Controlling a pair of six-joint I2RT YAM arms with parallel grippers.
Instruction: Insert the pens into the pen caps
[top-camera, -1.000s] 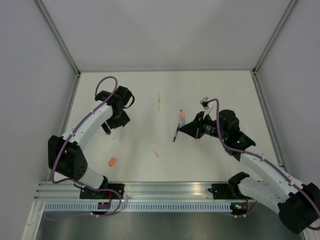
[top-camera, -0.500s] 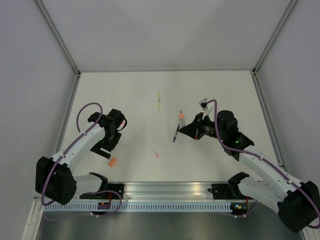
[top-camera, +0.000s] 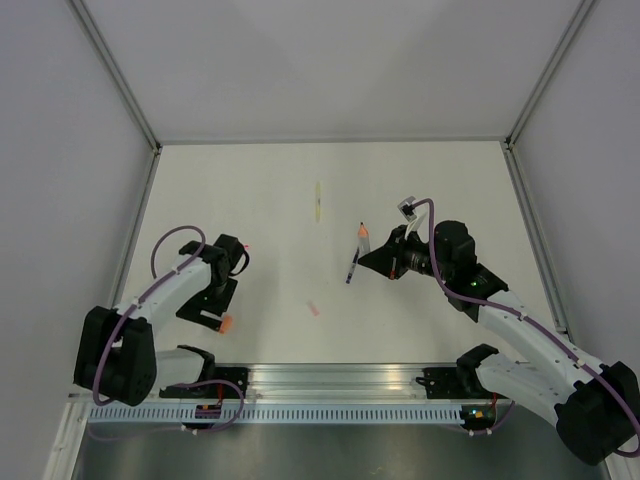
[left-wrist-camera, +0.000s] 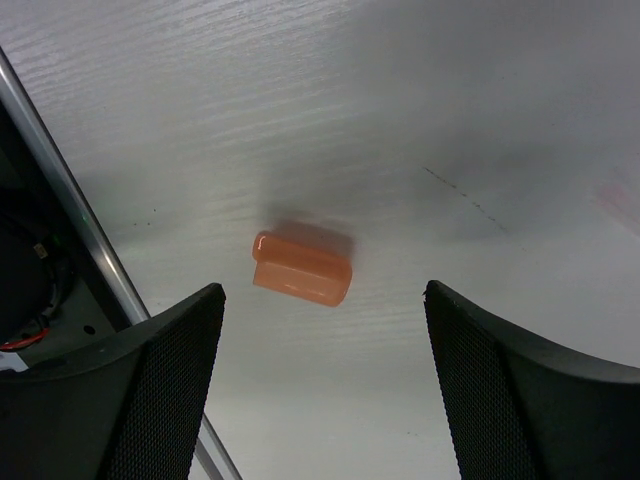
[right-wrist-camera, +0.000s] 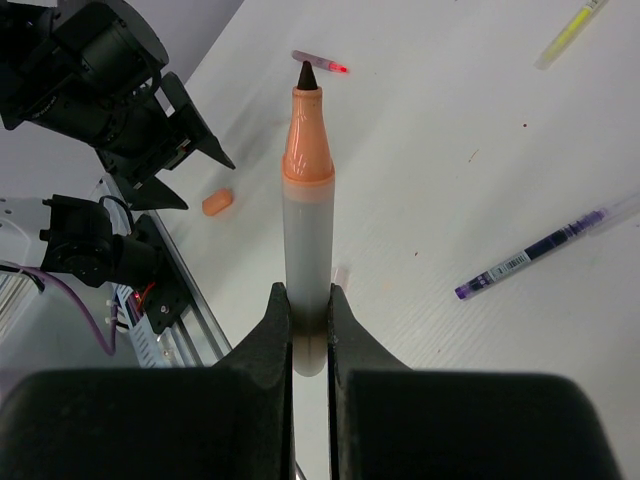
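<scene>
Left tool (left-wrist-camera: 322, 300): wide open, gripping nothing; it hangs over the 7 o'clock part of the worktop (top-camera: 440, 190), both fingers (left-wrist-camera: 160, 390) clear of the surface.
Orange cap (left-wrist-camera: 302, 268): lies on its side on the worktop, seen in the gap between the left tool's spread fingers in the left wrist view and touching neither of them; in the top view it shows at the tool's 5 o'clock edge (top-camera: 227, 323).
Right tool (right-wrist-camera: 308, 300): closed tight on the grey pen (right-wrist-camera: 307, 230), gripping the lower barrel (the jaws press it from both sides).
Grey pen: held off the worktop, its orange tip and dark nib pointing away from the tool, towards 11 o'clock in the top view (top-camera: 363, 232).
Dark purple pen (top-camera: 352, 268): flat on the worktop just at 7 o'clock of the held pen's tip, untouched.
Yellow pen (top-camera: 318, 200): flat near the worktop's middle, at 11 o'clock of the right tool, well apart from both arms.
Pink pen (right-wrist-camera: 320, 63): lies on the worktop close beside the left arm; only a small part shows.
Pale pink cap (top-camera: 314, 309): alone on the worktop at 6 o'clock, between the two arms, near neither tool.
</scene>
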